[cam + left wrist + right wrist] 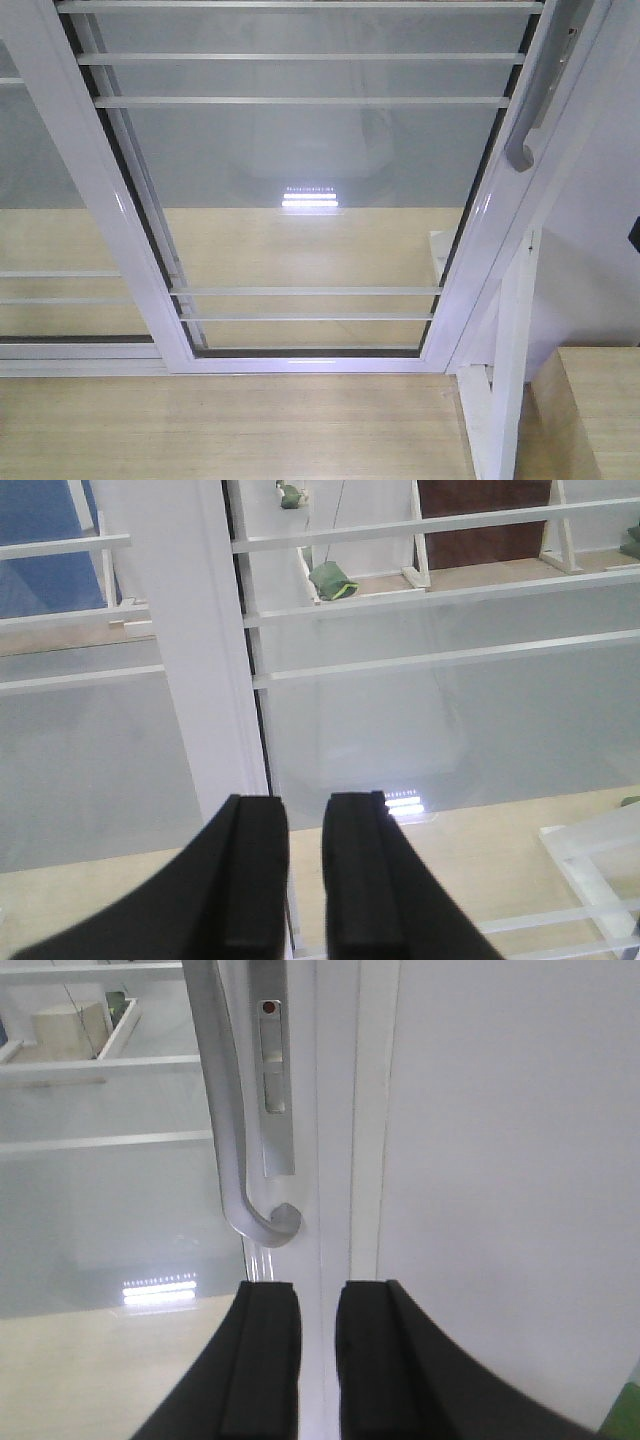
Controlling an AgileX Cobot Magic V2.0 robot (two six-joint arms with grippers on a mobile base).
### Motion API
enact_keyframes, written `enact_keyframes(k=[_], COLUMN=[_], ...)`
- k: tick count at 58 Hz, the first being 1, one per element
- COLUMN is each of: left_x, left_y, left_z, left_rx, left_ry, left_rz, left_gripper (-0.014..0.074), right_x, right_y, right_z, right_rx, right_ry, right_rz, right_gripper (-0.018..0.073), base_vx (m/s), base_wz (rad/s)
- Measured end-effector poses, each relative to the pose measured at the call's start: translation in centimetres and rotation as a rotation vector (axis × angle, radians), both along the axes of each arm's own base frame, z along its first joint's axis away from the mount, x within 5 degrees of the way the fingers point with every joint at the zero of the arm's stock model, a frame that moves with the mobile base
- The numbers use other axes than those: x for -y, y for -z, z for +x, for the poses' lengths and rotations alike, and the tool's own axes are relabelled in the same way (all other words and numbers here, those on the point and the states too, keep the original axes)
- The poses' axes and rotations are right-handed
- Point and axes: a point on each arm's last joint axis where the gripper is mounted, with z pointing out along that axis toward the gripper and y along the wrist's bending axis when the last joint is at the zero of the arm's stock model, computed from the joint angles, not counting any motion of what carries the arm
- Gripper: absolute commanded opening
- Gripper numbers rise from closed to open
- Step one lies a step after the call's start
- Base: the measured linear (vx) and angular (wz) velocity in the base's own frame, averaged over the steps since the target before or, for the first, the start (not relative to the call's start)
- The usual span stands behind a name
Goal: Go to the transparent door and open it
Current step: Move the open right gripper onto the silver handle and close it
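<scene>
We face the transparent door [300, 240], which fills the middle of the front view and stands in the track at the far edge of the wooden floor [220, 430], overlapping a second glass panel [50, 250] on its left. Its curved grey handle [530, 130] sits on the right stile, high up. Our right gripper [318, 1355] is still well short of the handle, fingers [260, 1360] slightly parted and holding nothing. Our left gripper [305, 875] points at a white upright frame [190, 660], fingers likewise parted, gripping nothing.
</scene>
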Motion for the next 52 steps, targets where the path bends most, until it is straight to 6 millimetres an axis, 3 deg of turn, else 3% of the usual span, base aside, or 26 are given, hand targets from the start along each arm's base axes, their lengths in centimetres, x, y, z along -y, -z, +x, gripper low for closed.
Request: enact_keyframes(k=[17,27,42,52], left_x=[0.0,0.0,0.0,0.0], left_y=[0.0,0.0,0.2,0.5], left_z=[0.0,0.0,0.0,-0.1], left_rx=[0.000,0.000,-0.022,-0.062], left_ry=[0.000,0.000,0.000,-0.001], left_rz=[0.000,0.000,0.002,0.006], left_gripper=[0.0293,0.0293,0.0293,0.0293], right_x=[0.1,0.0,0.2,0.1], right_y=[1.8,1.7,2.5,2.6], right_z=[3.0,5.6,9.7,12.3], right_rx=[-0.061,-0.035,-0.050,-0.012], right_ry=[-0.059,-0.125,-0.139,-0.157], right_rz=[-0.100,-0.188,-0.140,-0.106], right_gripper=[0.0263,0.0263,0.0267,0.0319], base_vx=[0.00,0.00,0.00,0.00], base_wz=[0.00,0.00,0.00,0.00])
